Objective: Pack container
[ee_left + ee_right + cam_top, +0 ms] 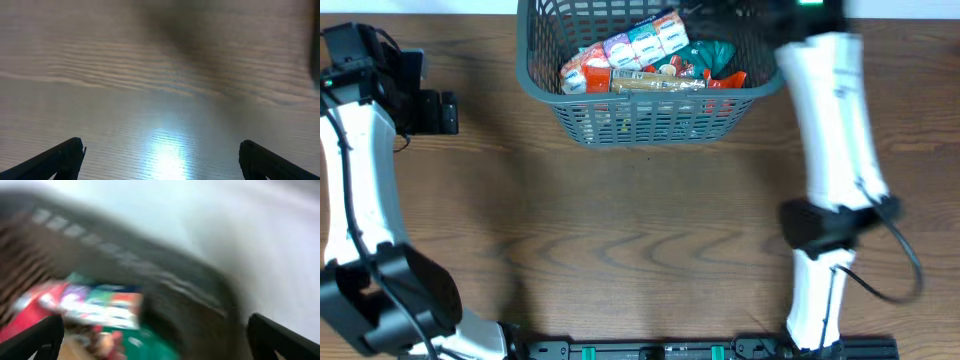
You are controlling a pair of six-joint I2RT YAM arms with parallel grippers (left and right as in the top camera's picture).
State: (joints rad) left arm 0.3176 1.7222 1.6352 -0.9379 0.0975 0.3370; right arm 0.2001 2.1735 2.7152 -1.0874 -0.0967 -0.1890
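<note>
The dark grey lattice container (650,120) stands at the top middle of the wooden table and holds several colourful snack packets (640,55). My right gripper (155,342) is open and empty above the container's right far corner; its view is blurred and shows the container's rim (165,275) and a bright packet (95,305) below. In the overhead view the right arm (835,120) reaches to the container, its fingers hidden at the top edge. My left gripper (160,160) is open and empty over bare table at the far left (435,112).
A dark rail (700,350) runs along the table's front edge. The white wall shows behind the container in the right wrist view (250,240).
</note>
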